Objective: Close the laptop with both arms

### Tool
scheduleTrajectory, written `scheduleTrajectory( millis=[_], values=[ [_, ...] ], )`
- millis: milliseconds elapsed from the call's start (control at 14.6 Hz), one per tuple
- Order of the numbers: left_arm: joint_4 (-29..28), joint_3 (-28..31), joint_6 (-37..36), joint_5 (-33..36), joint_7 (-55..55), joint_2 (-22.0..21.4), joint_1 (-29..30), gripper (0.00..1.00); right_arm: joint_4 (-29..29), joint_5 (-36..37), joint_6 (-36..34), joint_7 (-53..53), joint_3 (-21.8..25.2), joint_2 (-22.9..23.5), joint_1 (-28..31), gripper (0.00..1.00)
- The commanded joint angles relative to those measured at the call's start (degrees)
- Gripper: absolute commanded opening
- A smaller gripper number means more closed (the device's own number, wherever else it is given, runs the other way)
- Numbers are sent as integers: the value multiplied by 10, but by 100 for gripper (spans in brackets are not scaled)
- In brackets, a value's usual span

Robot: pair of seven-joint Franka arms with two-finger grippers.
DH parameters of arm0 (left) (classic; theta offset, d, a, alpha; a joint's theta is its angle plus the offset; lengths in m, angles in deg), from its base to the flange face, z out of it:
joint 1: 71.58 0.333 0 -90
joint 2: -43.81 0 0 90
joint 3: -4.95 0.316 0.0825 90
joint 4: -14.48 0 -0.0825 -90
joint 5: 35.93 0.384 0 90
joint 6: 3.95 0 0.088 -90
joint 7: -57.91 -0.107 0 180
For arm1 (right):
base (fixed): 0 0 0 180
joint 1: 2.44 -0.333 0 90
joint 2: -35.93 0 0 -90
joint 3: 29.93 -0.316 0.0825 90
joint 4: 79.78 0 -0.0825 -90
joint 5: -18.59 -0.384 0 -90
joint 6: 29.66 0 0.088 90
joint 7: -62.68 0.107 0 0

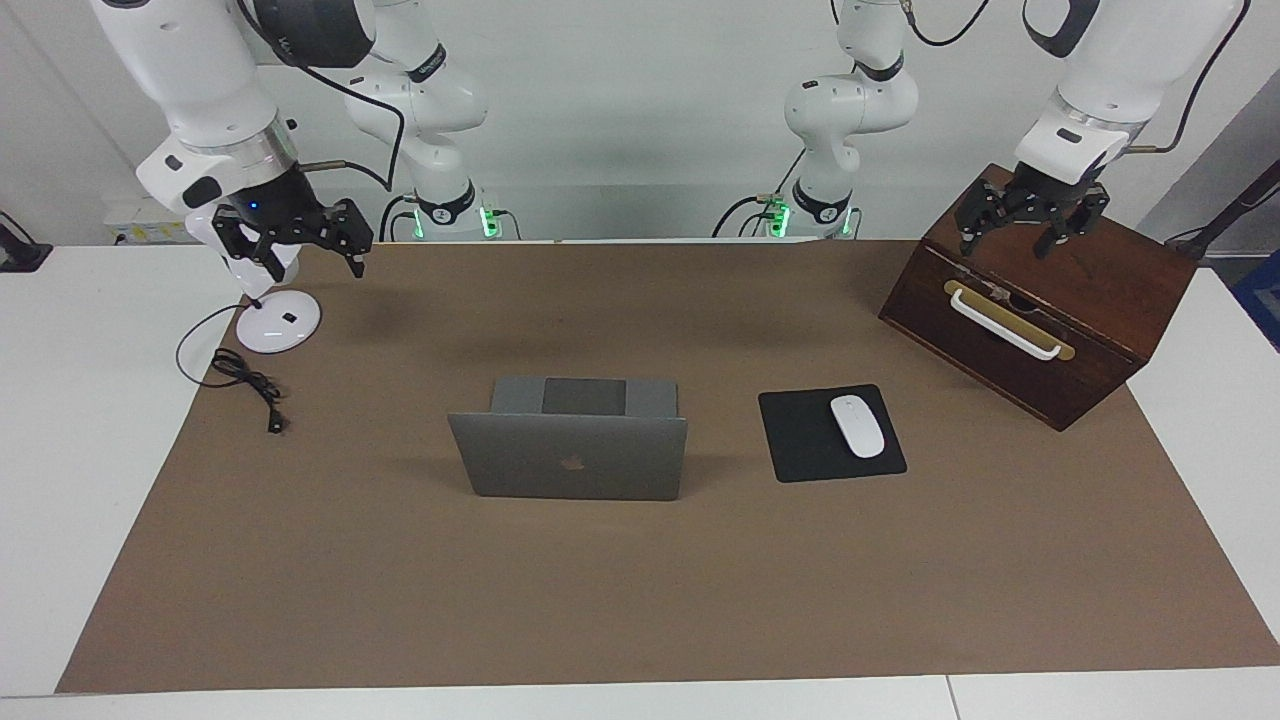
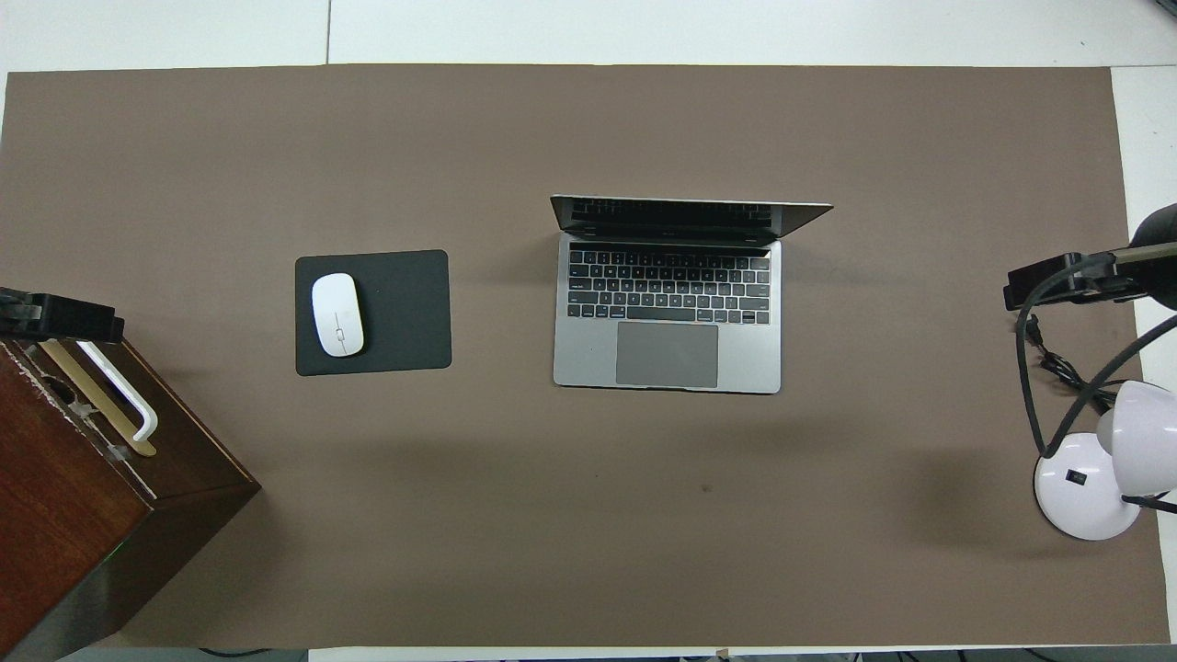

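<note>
Clearly, the laptop [image 1: 570, 452] is standing open on the brown mat of the tabletop [image 1: 600, 600], well apart from both claws and roughly midway between them, its lid upright with the logo turned away from the robots. The right claw [image 1: 300, 235] is hanging released over the mat near the white lamp base [image 1: 279, 322] at its own end of the table. The left claw [image 1: 1030, 215] is hovering released over the top of the wooden drawer box [image 1: 1050, 310]. Both arms are waiting wide of the work, presumably so that the laptop's lid is reachable from either side. A white mouse [image 1: 857, 426] is lying on the black mouse pad [image 1: 800, 445] between the laptop and the left claw.
</note>
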Motion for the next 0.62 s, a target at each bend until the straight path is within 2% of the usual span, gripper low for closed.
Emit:
scheduleTrajectory(
  millis=[0,549],
  values=[
    [16,2,-12,-15,8,8,1,100,16,-19,13,10,0,-12,1,100],
    [13,2,-6,-18,4,3,2,100,19,-19,15,-9,-1,-15,-2,100]
  ],
)
